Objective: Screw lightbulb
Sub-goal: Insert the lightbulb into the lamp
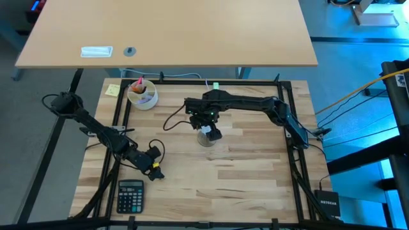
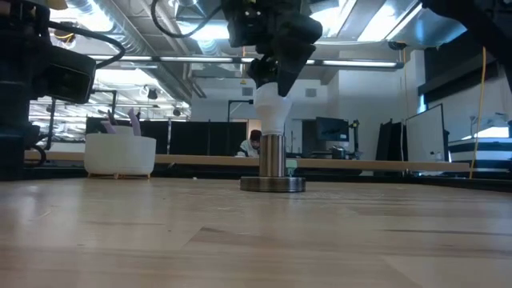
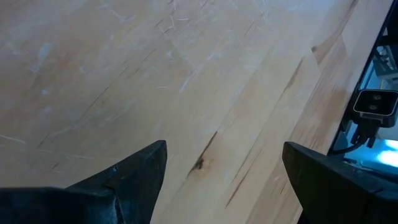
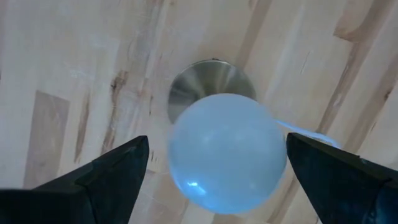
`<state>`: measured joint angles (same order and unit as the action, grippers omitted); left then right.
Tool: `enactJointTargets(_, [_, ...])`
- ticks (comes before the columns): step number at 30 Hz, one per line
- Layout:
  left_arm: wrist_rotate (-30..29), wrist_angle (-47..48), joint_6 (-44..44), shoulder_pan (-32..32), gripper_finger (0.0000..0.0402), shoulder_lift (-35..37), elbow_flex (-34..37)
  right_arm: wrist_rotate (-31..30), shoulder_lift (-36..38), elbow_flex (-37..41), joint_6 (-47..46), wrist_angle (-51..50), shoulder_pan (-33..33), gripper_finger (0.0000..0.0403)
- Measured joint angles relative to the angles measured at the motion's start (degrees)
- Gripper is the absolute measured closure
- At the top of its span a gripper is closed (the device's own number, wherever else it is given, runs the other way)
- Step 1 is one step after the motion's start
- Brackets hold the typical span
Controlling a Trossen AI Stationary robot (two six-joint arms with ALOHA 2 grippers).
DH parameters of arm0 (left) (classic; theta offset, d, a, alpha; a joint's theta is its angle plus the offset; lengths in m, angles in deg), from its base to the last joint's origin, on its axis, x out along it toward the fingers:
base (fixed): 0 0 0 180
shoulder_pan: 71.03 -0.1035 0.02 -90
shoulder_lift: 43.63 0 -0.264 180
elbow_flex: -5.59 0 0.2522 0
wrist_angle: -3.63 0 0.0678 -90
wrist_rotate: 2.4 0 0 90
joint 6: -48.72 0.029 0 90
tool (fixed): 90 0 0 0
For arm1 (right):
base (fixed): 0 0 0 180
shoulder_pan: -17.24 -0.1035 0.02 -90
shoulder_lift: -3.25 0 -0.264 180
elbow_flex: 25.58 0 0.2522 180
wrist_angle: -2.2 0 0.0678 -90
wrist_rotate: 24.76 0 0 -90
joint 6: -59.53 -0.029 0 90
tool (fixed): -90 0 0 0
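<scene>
The lightbulb [image 2: 272, 112], white and pear-shaped, stands upright with its narrow end in the silvery socket base [image 2: 273, 184] at the table's middle. My right gripper [image 4: 217, 138] is open and hangs over it, pointing down. Its two fingers stand on either side of the lightbulb's round top [image 4: 227, 152], and a gap shows on at least one side. The low view shows the fingers [image 2: 282, 68] around the bulb's upper part. My left gripper [image 3: 224, 149] is open over bare wood near the table's left front [image 1: 155, 171], with nothing between its fingers.
A thin cord [image 1: 176, 118] runs from the socket toward the table's far left. A white cup with pens [image 1: 142, 94] and a yellow note [image 1: 112, 90] stand at the far left. A calculator [image 1: 130, 195] lies at the near left. A pale green plug block [image 1: 216, 85] sits at the far edge.
</scene>
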<state>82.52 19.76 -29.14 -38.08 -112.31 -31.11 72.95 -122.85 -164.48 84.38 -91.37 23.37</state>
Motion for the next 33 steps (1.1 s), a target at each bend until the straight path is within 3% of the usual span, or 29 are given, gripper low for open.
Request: enactJointTargets(33, [0.0, 0.0, 0.3, 0.0, 0.0092, 0.0, 0.0, -0.6, 0.0, 3.9, -2.5, 4.7, -0.1, 0.0029])
